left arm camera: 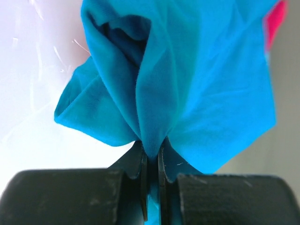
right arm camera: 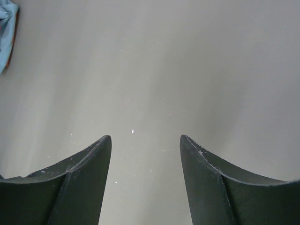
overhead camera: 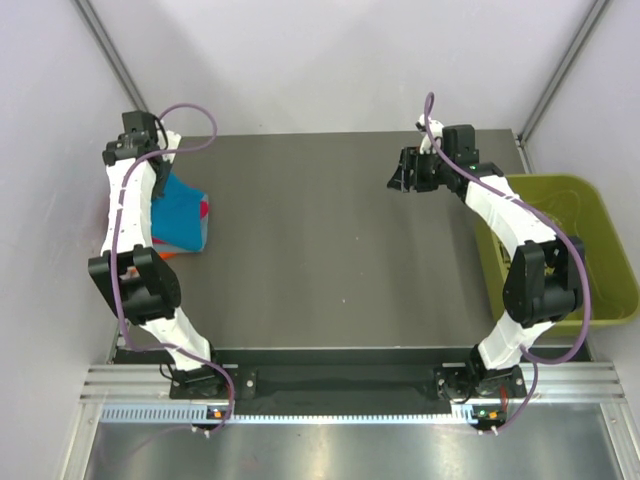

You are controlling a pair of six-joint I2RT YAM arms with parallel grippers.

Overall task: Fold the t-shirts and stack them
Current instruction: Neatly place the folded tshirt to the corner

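So, got the left gripper (left arm camera: 151, 149) pressed together on a bunched fold of the teal-blue t-shirt (left arm camera: 197, 84) — pinching it right between the two black fingers (left arm camera: 140, 164), with the cloth fanning out above them in the left wrist view. Can also spot a bit of the magenta-red t-shirt (left arm camera: 277, 23) peeking out behind it at the top right.

Switching to the top camera: seeing that teal shirt at the left edge of the table (overhead camera: 330, 260), partly tucked under the left arm, with a spot of magenta on its right side and a sliver of the orange t-shirt (overhead camera: 168, 255) poking out at its near edge. Can't tell from up there whether the teal one is lifted or lying flat on the others.

Over on the other side, got the right gripper (right arm camera: 145, 138) spread apart, holding nothing — just hanging over bare grey tabletop toward the far right, well apart from the shirts. Also seeing an olive-green bin (overhead camera: 590, 200) parked on the table's right end, beside the right arm.
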